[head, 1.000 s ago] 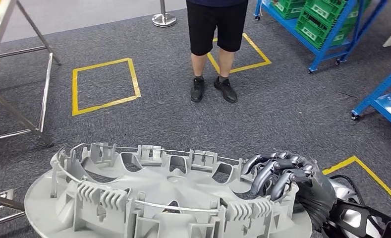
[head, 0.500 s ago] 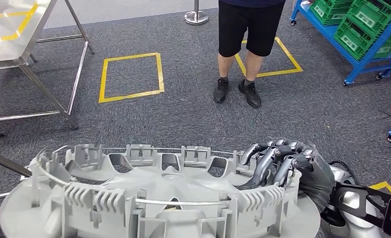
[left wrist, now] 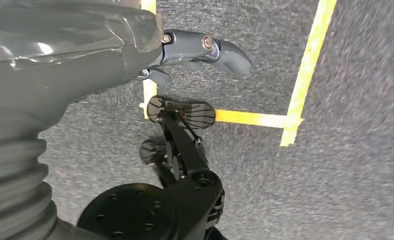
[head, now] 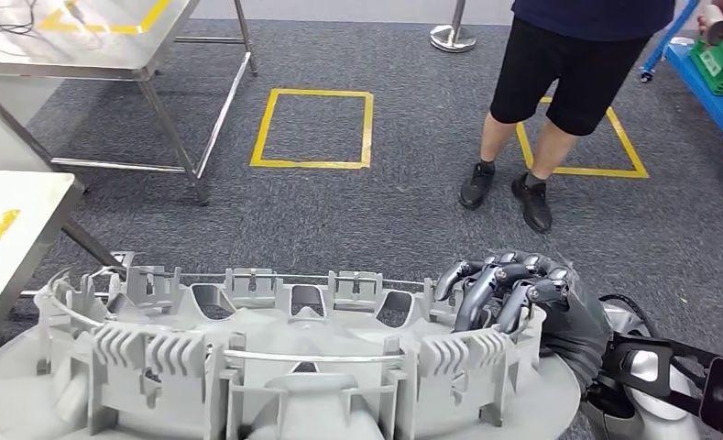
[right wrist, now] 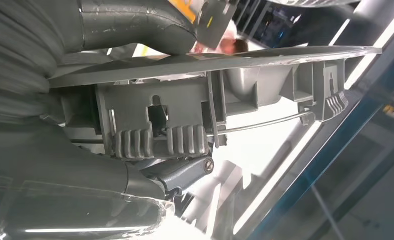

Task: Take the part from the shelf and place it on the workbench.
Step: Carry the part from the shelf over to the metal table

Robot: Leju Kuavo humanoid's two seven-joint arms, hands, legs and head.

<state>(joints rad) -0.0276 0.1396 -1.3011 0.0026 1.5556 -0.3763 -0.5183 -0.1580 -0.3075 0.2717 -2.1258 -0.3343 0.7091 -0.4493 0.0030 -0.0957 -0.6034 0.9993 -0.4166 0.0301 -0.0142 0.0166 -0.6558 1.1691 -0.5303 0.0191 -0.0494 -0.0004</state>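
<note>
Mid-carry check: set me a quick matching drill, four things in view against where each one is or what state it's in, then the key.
Things:
1. grey part
2. right hand
3. person
4. steel table

Places or states:
A. standing on the carpet, ahead and to the right
B. far left, on thin metal legs
C. fingers curled over the part's rim
D. held low in front of the robot

Pairs: 1-D, 2-C, 3-A, 4-B
</note>
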